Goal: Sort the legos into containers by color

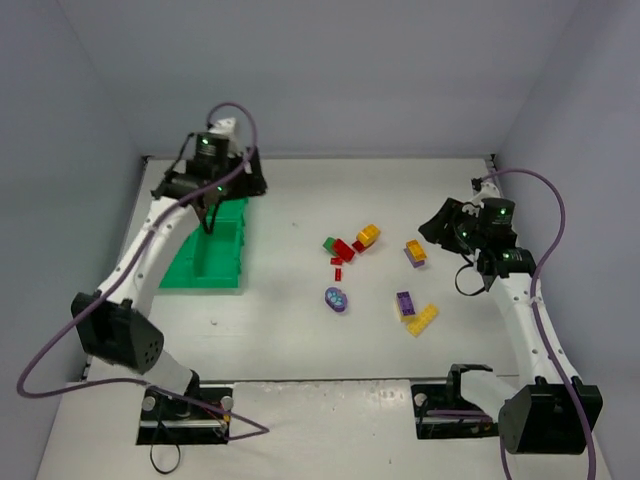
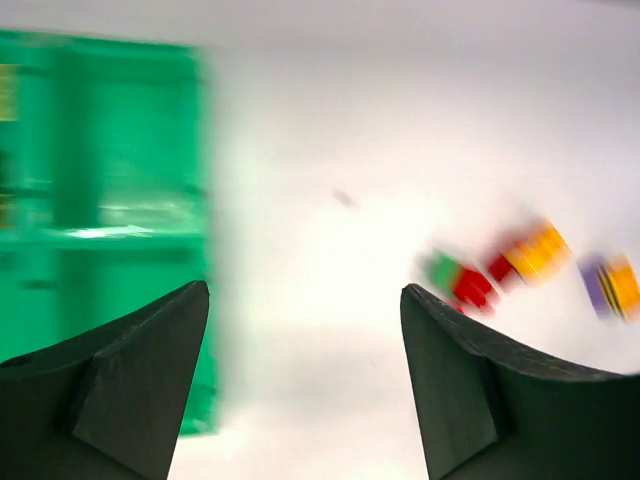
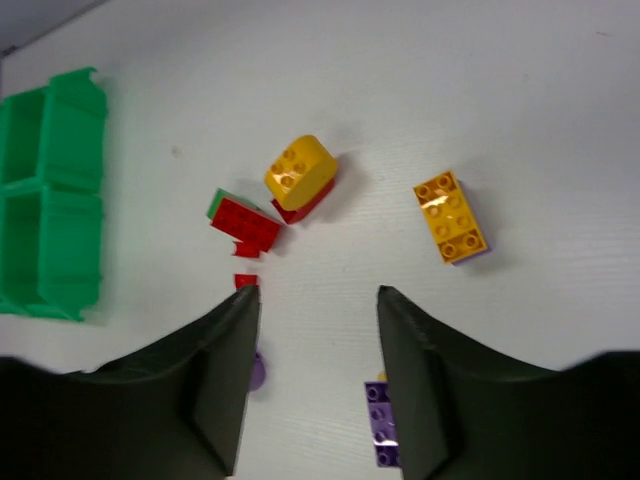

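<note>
The green tray (image 1: pixel 215 270) of four compartments lies at the left. My left gripper (image 1: pixel 212 216) hangs over its far right part, open and empty. The left wrist view is blurred, with the tray (image 2: pixel 100 200) at left, the gripper (image 2: pixel 305 300) over bare table and bricks (image 2: pixel 475 285) at right. Loose legos lie mid-table: green (image 1: pixel 329 243), red (image 1: pixel 344 250), yellow (image 1: pixel 368 235), orange on purple (image 1: pixel 415 253), an oval purple piece (image 1: pixel 336 299), purple (image 1: pixel 405 303) and yellow (image 1: pixel 422 319). My right gripper (image 1: pixel 445 225) is open and empty, and in its wrist view (image 3: pixel 318 295) it hovers above the table.
The right wrist view shows a rounded yellow brick (image 3: pixel 298 168), a red brick (image 3: pixel 245 224), a small red piece (image 3: pixel 245 282), an orange brick (image 3: pixel 452 217), a purple brick (image 3: pixel 378 425) and the tray (image 3: pixel 50 200). Walls enclose the table on three sides.
</note>
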Motion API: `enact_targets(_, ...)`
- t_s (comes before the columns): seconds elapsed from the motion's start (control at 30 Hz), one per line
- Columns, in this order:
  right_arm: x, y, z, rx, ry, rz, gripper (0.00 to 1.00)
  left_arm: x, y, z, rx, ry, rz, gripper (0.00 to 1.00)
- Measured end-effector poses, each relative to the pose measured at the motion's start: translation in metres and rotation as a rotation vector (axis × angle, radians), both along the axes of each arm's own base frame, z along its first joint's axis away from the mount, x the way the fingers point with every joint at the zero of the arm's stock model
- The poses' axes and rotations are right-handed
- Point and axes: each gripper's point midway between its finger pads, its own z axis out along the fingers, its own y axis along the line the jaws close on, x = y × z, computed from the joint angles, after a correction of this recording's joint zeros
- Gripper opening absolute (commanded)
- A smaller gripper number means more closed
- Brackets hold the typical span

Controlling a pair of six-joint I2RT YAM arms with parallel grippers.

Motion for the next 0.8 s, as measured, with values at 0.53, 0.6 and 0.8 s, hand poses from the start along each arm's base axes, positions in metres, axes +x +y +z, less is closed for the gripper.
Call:
enact_targets(0.53,-0.025,-0.018,-0.044,-0.155,0.158,-0.005,0.55,-0.145,-0.158,-0.096,0.013,0.246,-0.438,0.73)
enact_targets(0.6,-0.027,-0.015,-0.048,-0.157,0.171,0.005,0.55,-0.144,-0.161,-0.1,0.009,0.254,-0.438,0.73)
enact_targets(0.8,-0.042,0.012,-0.08,-0.208,0.272,0.084,0.57,-0.158,-0.18,-0.106,-0.011,0.279,-0.48,0.73)
